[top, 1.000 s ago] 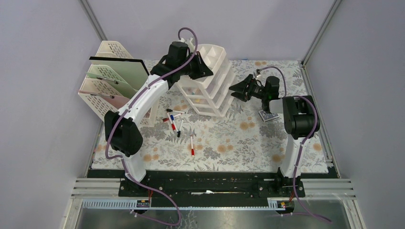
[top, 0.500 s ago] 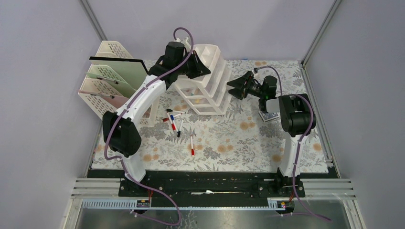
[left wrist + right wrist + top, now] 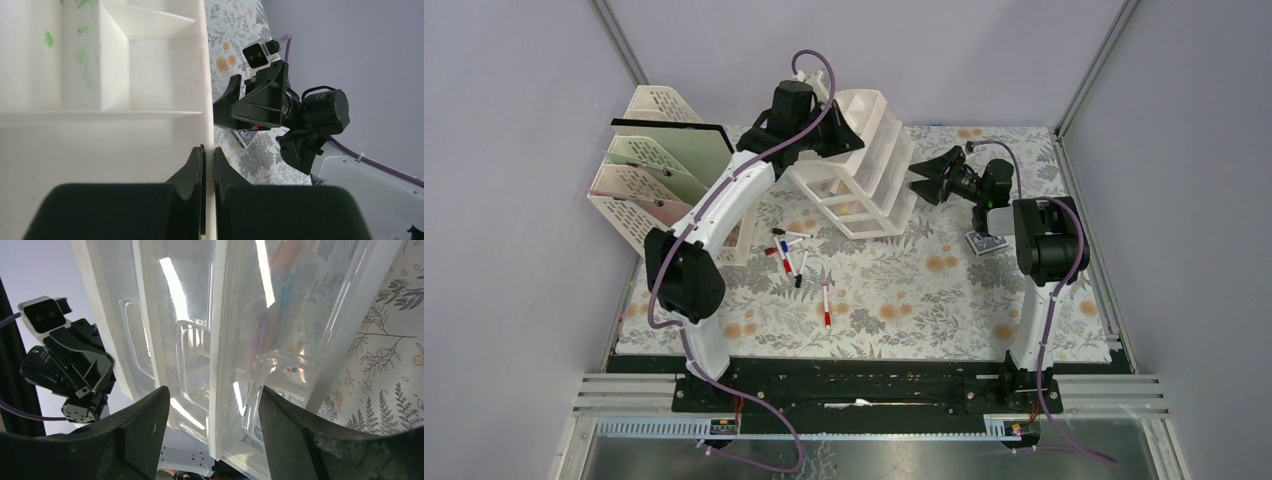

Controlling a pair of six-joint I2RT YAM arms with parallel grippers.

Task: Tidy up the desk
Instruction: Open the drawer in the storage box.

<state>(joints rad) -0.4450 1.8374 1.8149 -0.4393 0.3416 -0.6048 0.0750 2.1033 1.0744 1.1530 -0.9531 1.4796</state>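
- Where the left gripper reaches over the far middle of the desk, its jaws are pressed narrow on a thin upper wall of the white plastic drawer unit, one finger on each side of that wall in the left wrist view.
- The desk is the large rectangular tabletop under a pale cloth printed with grey fern leaves and orange flowers. It fills the middle of the top view, with metal rails along its near edge and both arm bases bolted there.
- The drawer unit stands on the far half of the cloth, between the two grippers. It looks slanted from above, but whether its base lies flat I cannot tell.
- The unit's top tray has open white compartments with a few green smears.
- The right gripper hangs just to the right of the unit with its jaws spread wide and nothing gripped between them.
- In the right wrist view, the clear plastic drawer fronts and a moulded handle lie straight ahead of the spread fingers.
- A cream lattice file rack holding pale green sheets stands at the far left edge, just beside the left arm.
- Several short marker pens with red, blue and black caps lie scattered on the cloth near the unit's left, and one red-capped pen lies apart, nearer the bases.
- A small flat white and dark object lies on the cloth close beside the right arm.
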